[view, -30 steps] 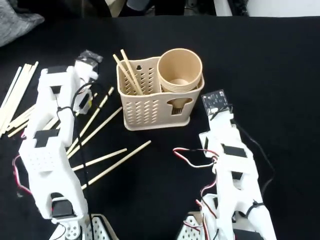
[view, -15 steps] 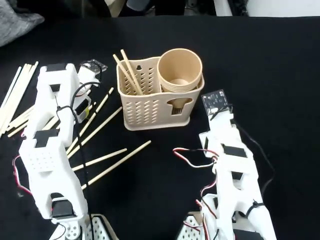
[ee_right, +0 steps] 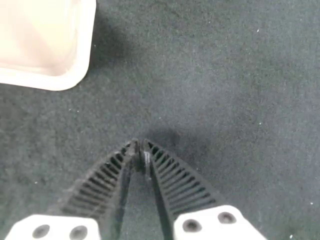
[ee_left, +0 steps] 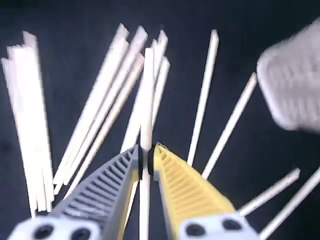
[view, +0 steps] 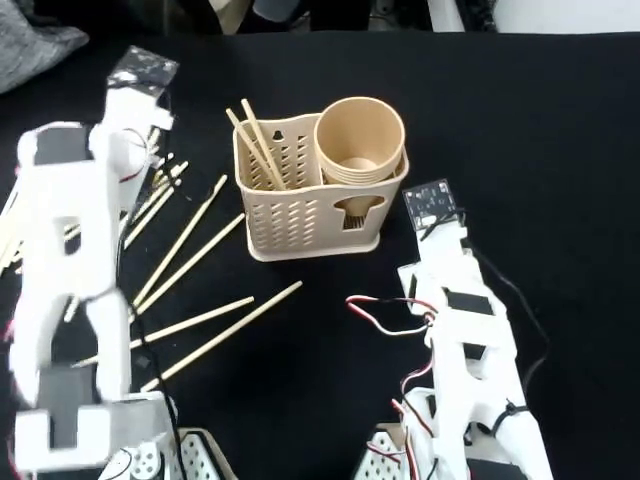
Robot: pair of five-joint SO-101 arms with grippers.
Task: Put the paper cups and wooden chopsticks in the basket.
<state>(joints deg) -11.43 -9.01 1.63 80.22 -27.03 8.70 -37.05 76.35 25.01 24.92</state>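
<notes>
A beige slotted basket stands mid-table. Stacked paper cups fill its right compartment, and two wooden chopsticks lean in its left one. Several more chopsticks lie loose on the black cloth to the left of the basket. My left arm is raised over them. In the left wrist view my left gripper is shut on one chopstick, held above the scattered chopsticks. My right gripper is shut on nothing, low over bare cloth beside the basket's corner.
A bundle of chopsticks lies at the table's left edge. My right arm stretches from the front edge towards the basket's right side. Black cloth is open to the right of and behind the basket.
My left arm has risen and swung back-left from the loose chopsticks with one chopstick in its gripper. The chopsticks under it lie differently. The right arm has not moved.
</notes>
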